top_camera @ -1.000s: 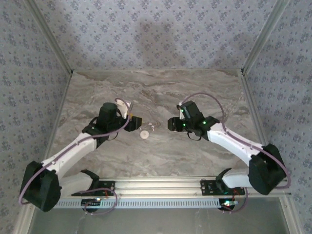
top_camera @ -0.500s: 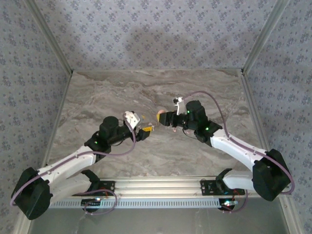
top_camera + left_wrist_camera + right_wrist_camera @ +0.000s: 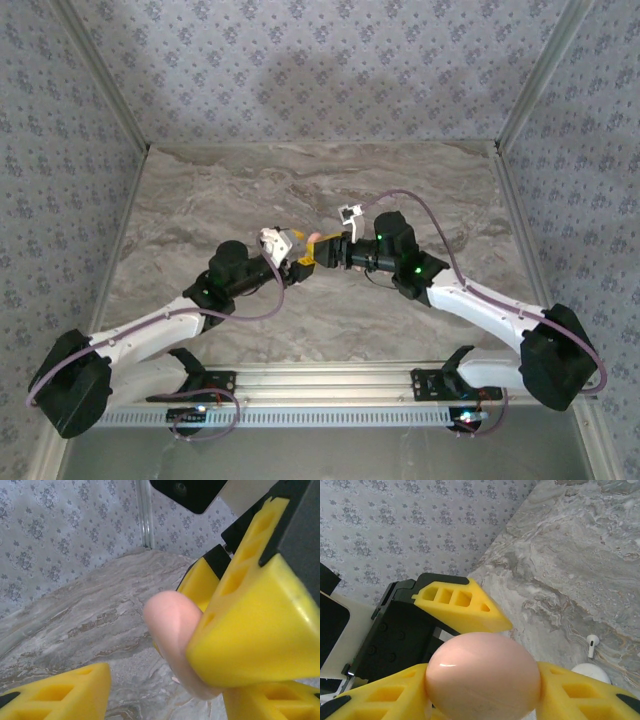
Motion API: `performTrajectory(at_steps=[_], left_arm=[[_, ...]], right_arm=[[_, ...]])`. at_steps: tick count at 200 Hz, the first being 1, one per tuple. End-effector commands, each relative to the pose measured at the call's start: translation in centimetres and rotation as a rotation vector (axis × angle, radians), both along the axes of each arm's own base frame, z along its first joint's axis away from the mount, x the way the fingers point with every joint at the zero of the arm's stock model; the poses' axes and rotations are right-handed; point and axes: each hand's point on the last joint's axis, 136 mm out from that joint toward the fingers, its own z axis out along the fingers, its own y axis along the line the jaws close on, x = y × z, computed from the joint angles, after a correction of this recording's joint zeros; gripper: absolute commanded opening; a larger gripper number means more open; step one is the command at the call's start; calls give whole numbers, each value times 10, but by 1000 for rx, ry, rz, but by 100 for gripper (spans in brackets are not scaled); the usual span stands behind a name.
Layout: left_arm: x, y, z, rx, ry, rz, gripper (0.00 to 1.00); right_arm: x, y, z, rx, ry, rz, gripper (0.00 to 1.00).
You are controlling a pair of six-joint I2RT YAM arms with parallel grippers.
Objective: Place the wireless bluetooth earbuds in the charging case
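A smooth pinkish, egg-shaped charging case (image 3: 482, 680) is held above the table, with my right gripper (image 3: 485, 692) shut on it from both sides. In the top view the case (image 3: 313, 238) hangs at mid-table where the two grippers meet. My left gripper (image 3: 167, 700) is open, its yellow fingers spread wide just below and beside the case (image 3: 170, 625). One left finger (image 3: 462, 605) shows right behind the case. One tiny white stemmed earbud (image 3: 591, 643) lies on the marble. The other earbud is out of view.
A whitish round object (image 3: 590, 672) lies on the marble table (image 3: 200, 200) just beside the earbud, partly hidden by my right finger. Patterned walls close the table on the left, back and right. Both arms (image 3: 470, 295) reach in from the near edge.
Both arms swung in toward mid-table. The right gripper carried the pinkish case to the left, and the left gripper came up against it, covering the spot where the whitish disc and earbud lay.
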Motion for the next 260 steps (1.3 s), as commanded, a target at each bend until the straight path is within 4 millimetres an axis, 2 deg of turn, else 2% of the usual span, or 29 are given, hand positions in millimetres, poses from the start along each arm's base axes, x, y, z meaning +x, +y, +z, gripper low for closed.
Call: performTrajectory(at_steps=[1,22,63,83,92,117,138,163,205,231,260], left_arm=[[-1,-2,21,-62,-55,-2,57],[-3,-1,25,-73,-58,-8,53],[-6,0,28,-83,-63,-13,34],[-9,-2,25,-72,-53,-34,29],[-10,-4,23,-67,-49,-47,27],[-14,-7,17,-47,-50,-81,23],[-20,-10,12,-19,-51,-126,22],[-25,-13,10,-1,-46,-174,22],[-26,-11,10,-9,-12,-230,22],[-26,-10,12,-19,10,-269,22],[-29,-12,16,-26,28,-328,22]], right_arm=[[-8,2,5,29,-6,21,50],[-8,2,5,40,14,15,50],[-10,2,6,48,17,23,50],[-11,2,9,51,2,25,51],[-11,0,9,46,-5,17,54],[-10,-14,14,-15,-114,-7,73],[-10,-33,23,-74,-254,-32,78],[-17,-53,34,-135,-438,14,77],[-36,-64,34,-234,-649,198,71],[-39,-66,33,-271,-719,291,66],[-37,-66,29,-303,-702,376,61]])
